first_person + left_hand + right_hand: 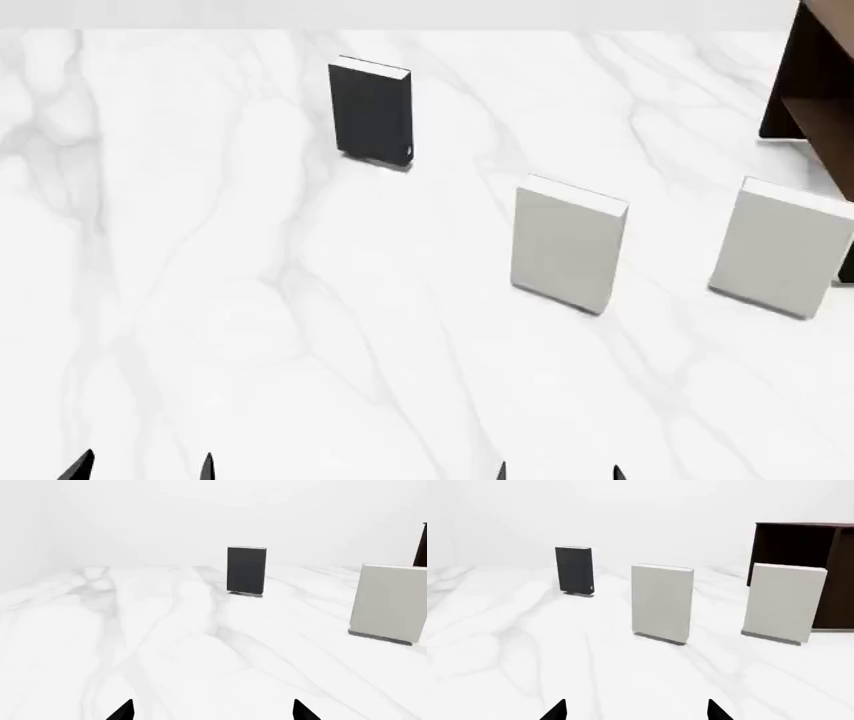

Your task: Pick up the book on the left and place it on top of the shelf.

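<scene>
The book [371, 112] is a dark charcoal hardcover standing upright on the white marble table, far back and left of centre; it also shows as the book [246, 570] and the book [574, 570]. The dark brown shelf [811, 90] stands at the far right edge, seen too as the shelf [804, 565]. My left gripper [143, 468] sits low at the near left, open and empty, well short of the book. My right gripper [558, 472] is open and empty at the near edge. In the wrist views the left gripper [213, 712] and right gripper [636, 711] show only black fingertips spread wide.
Two light grey books stand upright: one [569, 244] mid-table, another [782, 247] just in front of the shelf. The marble table [240, 300] stretches wide between my grippers and the books. A white wall rises behind.
</scene>
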You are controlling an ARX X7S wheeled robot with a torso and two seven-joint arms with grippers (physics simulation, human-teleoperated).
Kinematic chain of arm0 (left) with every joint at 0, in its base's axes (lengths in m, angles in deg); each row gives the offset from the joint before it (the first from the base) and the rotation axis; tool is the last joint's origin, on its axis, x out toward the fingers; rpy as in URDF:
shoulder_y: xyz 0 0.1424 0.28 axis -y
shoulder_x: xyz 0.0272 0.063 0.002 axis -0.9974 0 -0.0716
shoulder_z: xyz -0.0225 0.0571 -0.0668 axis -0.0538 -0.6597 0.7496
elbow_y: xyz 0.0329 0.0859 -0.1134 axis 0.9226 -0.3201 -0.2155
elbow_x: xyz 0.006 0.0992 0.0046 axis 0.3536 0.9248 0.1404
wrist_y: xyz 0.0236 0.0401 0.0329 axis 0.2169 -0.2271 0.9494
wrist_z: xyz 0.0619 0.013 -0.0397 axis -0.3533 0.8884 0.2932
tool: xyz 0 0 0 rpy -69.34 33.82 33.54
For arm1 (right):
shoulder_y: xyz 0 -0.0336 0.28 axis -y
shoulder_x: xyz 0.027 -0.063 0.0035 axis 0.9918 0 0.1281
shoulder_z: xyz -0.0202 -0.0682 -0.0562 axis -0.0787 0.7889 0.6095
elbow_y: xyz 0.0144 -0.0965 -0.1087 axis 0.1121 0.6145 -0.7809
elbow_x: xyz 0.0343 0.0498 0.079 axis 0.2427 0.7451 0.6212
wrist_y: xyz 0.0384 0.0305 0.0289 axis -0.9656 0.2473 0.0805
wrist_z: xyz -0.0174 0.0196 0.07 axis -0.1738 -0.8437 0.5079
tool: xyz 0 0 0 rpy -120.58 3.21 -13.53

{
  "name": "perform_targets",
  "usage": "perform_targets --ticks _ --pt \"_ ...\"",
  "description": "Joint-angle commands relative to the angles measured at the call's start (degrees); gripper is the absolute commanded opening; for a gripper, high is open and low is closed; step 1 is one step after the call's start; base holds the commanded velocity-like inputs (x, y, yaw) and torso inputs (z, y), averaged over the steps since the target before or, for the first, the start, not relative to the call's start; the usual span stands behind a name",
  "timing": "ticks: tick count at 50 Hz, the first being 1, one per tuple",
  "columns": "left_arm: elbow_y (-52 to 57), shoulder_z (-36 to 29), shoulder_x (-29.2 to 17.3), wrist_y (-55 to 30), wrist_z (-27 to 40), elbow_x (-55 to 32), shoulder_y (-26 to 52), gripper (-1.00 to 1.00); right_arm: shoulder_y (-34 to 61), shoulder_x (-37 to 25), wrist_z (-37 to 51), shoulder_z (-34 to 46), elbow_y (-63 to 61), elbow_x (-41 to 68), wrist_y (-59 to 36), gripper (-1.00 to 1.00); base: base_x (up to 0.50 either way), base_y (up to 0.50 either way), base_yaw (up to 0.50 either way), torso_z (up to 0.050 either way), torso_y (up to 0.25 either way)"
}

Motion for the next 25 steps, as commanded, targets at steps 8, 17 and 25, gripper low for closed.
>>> perform_targets --ticks 8,17,25 --pt "0.5 -2.7 -2.2 -0.3 2.7 -1.9 -0.2 1.0 0.0 -2.3 2.7 3.1 0.5 1.4 0.5 1.0 0.0 0.0 0.0 0.0 0.0" --pt "0.7 -1.4 -0.9 -1.4 1.5 -0.1 -0.2 1.0 0.0 -0.9 1.5 1.8 0.8 -0.8 0.7 1.0 0.0 0.0 0.0 0.0 0.0" --pt "0.9 -3.5 -2.4 -1.4 3.1 -0.9 -0.3 1.0 0.3 -2.5 2.4 3.3 0.7 1.5 -0.6 1.0 0.0 -0.16 0.0 0.0 0.0"
